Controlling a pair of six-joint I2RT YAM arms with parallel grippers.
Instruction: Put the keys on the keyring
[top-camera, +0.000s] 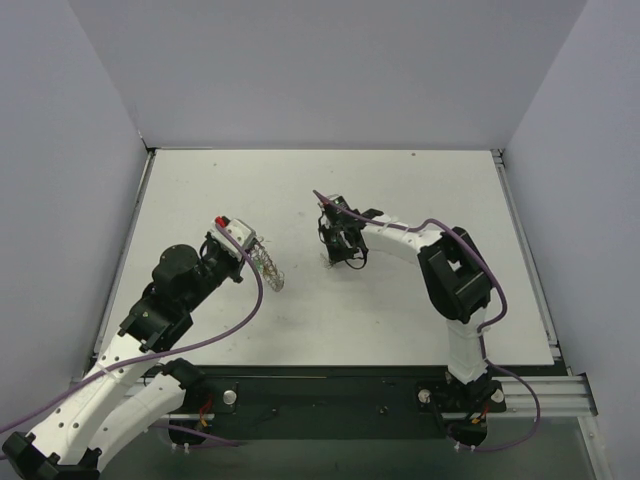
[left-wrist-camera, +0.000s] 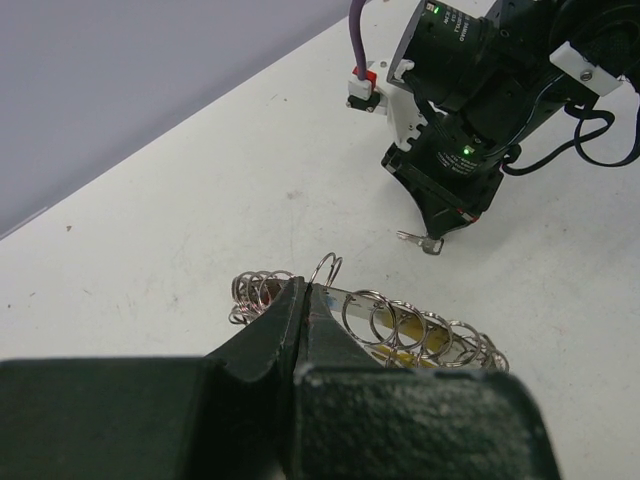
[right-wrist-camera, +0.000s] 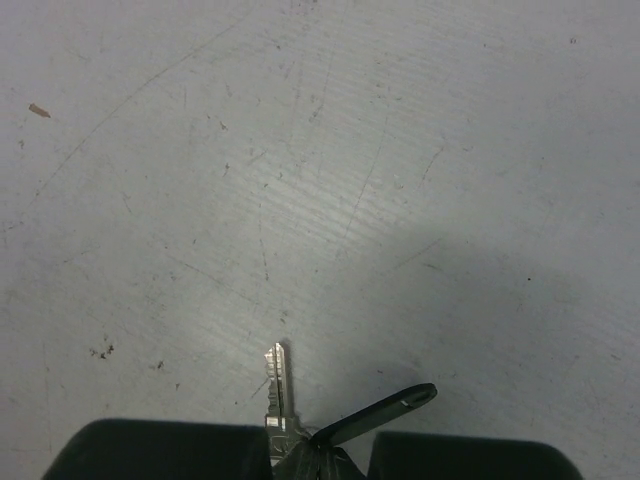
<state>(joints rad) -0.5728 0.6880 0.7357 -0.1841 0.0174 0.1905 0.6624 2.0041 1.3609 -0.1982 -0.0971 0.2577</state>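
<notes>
As the left gripper (left-wrist-camera: 304, 298) clamps the keyring (left-wrist-camera: 410, 328) left of centre, the right gripper (top-camera: 345, 256), nearby to its right, pinches a key (right-wrist-camera: 278, 384); threading likely demands aligning the key's hole squarely with the ring's free end, slowly.

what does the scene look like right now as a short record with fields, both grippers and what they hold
left gripper: shut on the keyring, pinching its coiled rim
keyring look: silvery, coil-like, sticking out past the fingertips
right gripper: shut on a key
key look: silvery blade pokes out past the fingertips
key to keyring: apart, not yet threaded
table: white, scuffed
</notes>
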